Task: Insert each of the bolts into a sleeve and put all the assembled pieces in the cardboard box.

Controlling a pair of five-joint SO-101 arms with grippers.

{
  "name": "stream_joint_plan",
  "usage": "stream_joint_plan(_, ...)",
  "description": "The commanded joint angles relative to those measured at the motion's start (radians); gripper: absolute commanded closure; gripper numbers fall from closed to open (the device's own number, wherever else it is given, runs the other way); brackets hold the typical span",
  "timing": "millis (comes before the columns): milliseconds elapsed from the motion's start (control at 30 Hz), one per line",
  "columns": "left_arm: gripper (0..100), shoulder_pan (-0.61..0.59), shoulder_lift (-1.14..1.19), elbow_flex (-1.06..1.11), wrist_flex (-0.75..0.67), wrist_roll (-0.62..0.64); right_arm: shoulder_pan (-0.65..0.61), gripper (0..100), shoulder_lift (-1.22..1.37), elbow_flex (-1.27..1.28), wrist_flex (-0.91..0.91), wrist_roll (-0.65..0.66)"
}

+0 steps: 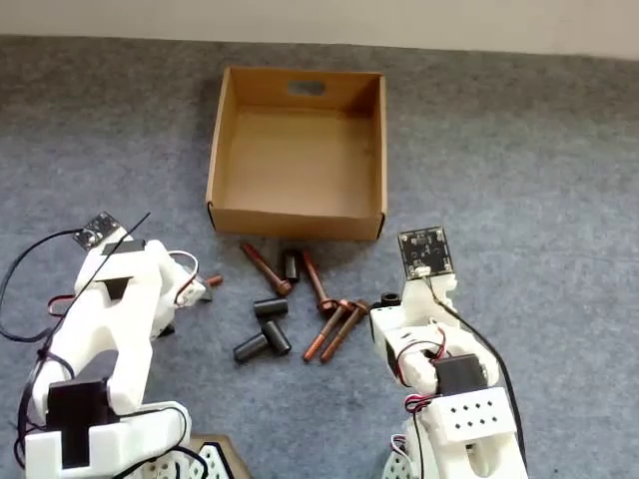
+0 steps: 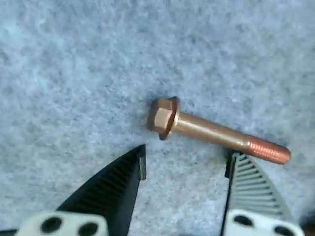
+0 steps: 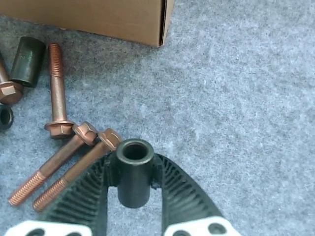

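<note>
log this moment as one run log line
left pincer open, bolt lying just ahead | right pincer shut on sleeve | cardboard box empty | other bolts, sleeves loose on carpet

Cardboard box (image 1: 297, 222) stands open-topped. Bolts (image 1: 313, 279) and sleeves (image 1: 270, 307) clutter the bench (image 1: 519, 150) near its arm-facing wall; bare bench flanks it.

Bright, diffuse light from above — soft, short shadows lie under the bolts (image 3: 57, 86) and along the cardboard box (image 1: 296, 222).
</note>
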Motion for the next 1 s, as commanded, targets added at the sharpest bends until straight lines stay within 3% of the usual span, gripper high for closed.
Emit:
stream_joint_plan(0, 73, 0.025, -0.031, -0.073, -0.057, 0.015, -0.004, 99.2, -0.012, -0.004, -0.001, 0.011)
stream_joint_plan(633, 73, 0.051, -0.033, -0.116, -0.011, 0.012, -0.005, 99.2, -0.012, 0.015, -0.002, 0.012)
stream_joint_plan(967, 72, 0.048, -0.033, -0.308, 0.336, 0.020, -0.007, 99.2, -0.012, 0.016, -0.007, 0.012)
